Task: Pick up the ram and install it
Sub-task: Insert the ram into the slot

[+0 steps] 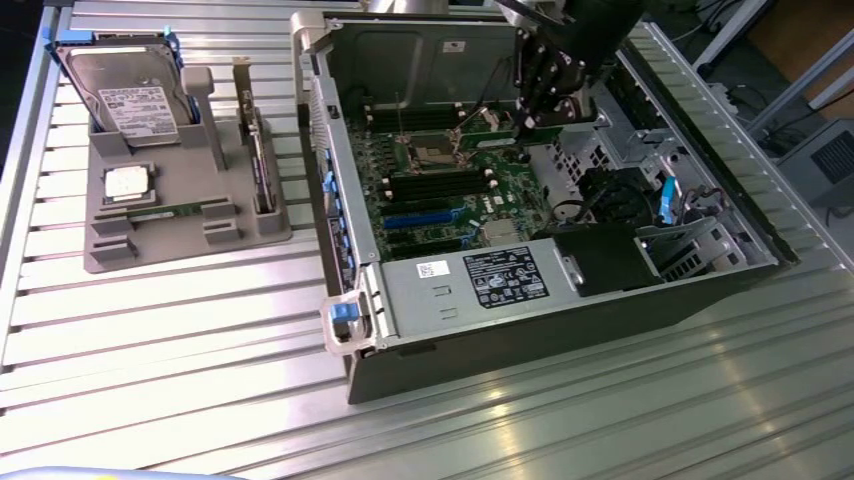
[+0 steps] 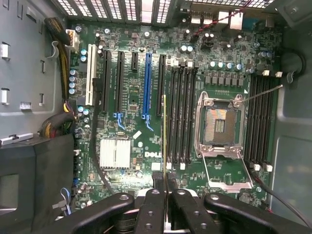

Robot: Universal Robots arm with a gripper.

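My gripper is shut on the ram, a thin green board seen edge-on that runs out from between the two black fingers. It hangs over the green motherboard, in line with the edge of the bank of black memory slots beside the open processor socket. Whether it touches a slot I cannot tell. In the exterior view the gripper reaches down into the back part of the open computer case.
A second bank of memory slots lies past the socket. Long card slots, a small heatsink and cable bundles crowd the board. On the exterior view's left, a grey holder carries a hard drive, a square chip and an upright card.
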